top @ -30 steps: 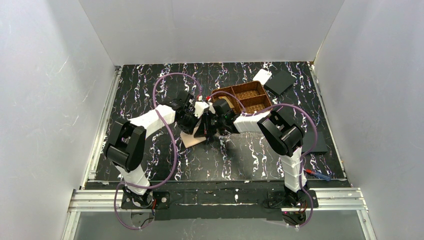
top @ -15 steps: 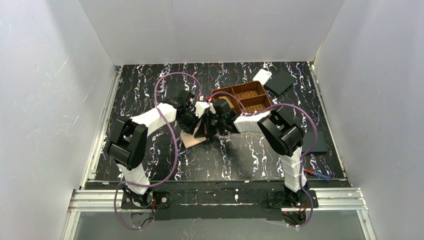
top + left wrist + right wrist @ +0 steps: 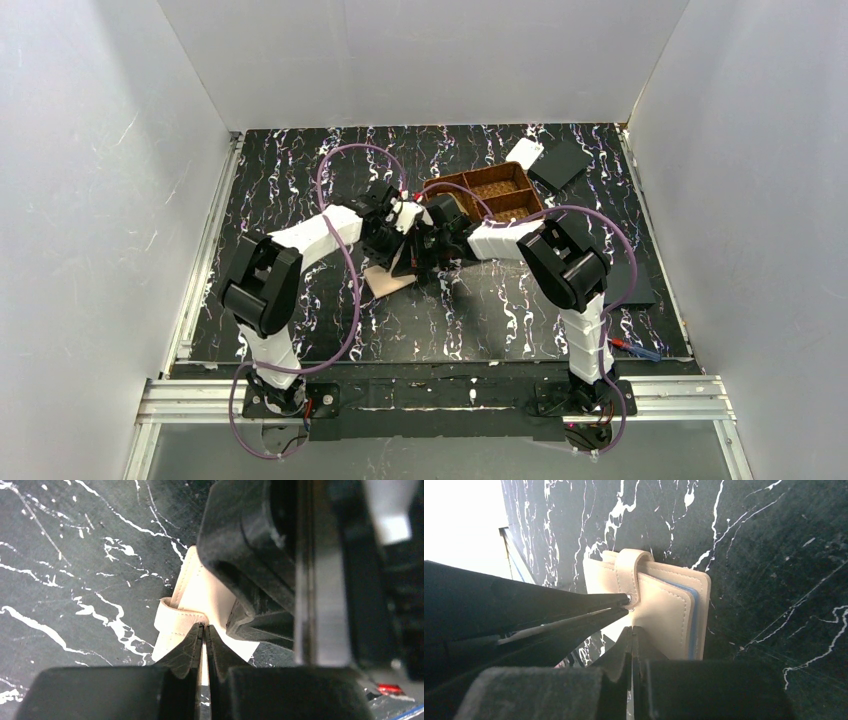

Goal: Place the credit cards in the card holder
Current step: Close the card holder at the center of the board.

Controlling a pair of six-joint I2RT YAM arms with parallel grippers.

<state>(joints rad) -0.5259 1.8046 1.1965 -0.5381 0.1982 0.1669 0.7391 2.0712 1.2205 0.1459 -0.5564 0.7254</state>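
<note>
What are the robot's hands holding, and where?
Can't tell for sure. The left gripper is shut at the card holder strap tip, maybe pinching it. The right gripper is shut too, its tip against the cover.

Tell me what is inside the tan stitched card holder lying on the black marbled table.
The tan stitched card holder is folded shut, its strap wrapped over the edge. Only a blue inner layer shows between the covers. Whether cards sit inside is hidden by the cover.

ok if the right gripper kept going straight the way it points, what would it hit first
The card holder: the shut right gripper points at its tan face just under the strap, probably almost touching, though depth is unclear. The left gripper sits close beside that line.
</note>
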